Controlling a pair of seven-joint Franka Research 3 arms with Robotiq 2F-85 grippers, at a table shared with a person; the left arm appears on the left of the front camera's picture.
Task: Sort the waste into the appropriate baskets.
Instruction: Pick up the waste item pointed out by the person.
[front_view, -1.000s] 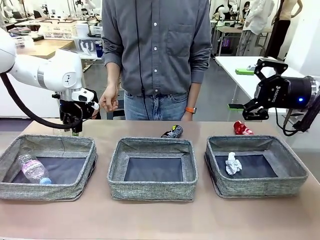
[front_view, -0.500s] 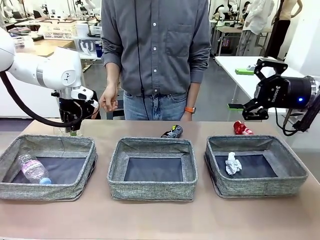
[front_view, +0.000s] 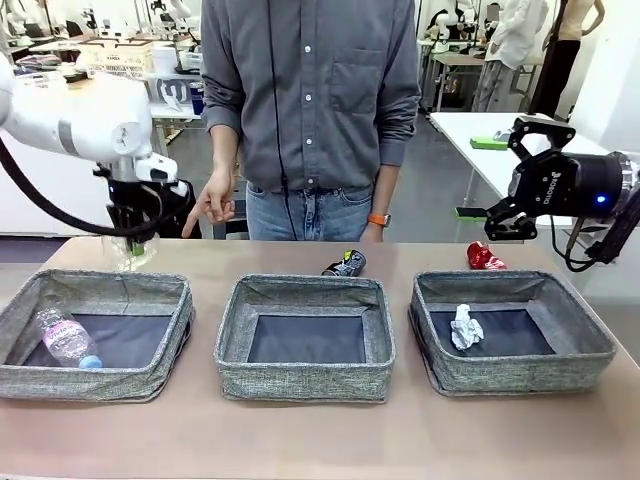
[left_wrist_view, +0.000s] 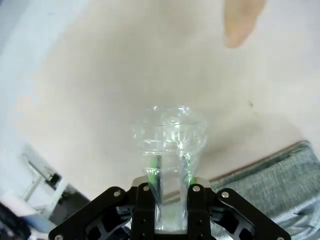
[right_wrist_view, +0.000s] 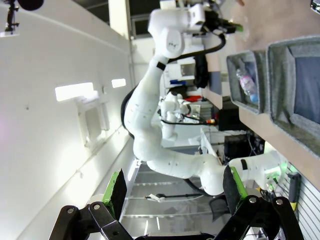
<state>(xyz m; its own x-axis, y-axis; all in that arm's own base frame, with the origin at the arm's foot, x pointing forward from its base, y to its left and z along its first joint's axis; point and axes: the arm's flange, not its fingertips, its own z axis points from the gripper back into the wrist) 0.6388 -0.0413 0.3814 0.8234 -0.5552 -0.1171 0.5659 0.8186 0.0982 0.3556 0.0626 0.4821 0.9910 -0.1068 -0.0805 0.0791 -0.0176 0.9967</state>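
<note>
My left gripper (front_view: 135, 232) is shut on a clear plastic cup (front_view: 127, 251), holding it just above the table behind the left basket (front_view: 100, 292). In the left wrist view the cup (left_wrist_view: 170, 132) sits squeezed between the green pads (left_wrist_view: 151, 170) of that gripper (left_wrist_view: 170, 177). A clear bottle (front_view: 66, 338) lies in the left basket. The middle basket (front_view: 305, 292) holds nothing. A white paper ball (front_view: 465, 327) lies in the right basket (front_view: 512, 287). A black can (front_view: 345, 264) and a red can (front_view: 484, 257) rest on the table behind the baskets. My right gripper (front_view: 505, 175) hovers open, high at the right (right_wrist_view: 175, 190).
A person stands at the far side of the table, one hand (front_view: 213, 205) hanging close to my left gripper; a fingertip (left_wrist_view: 242, 20) shows in the left wrist view. The front strip of the table (front_view: 320, 440) is bare.
My left gripper has closed on the cup and lifted it off the table, the arm rising a little. The right arm has not moved.
</note>
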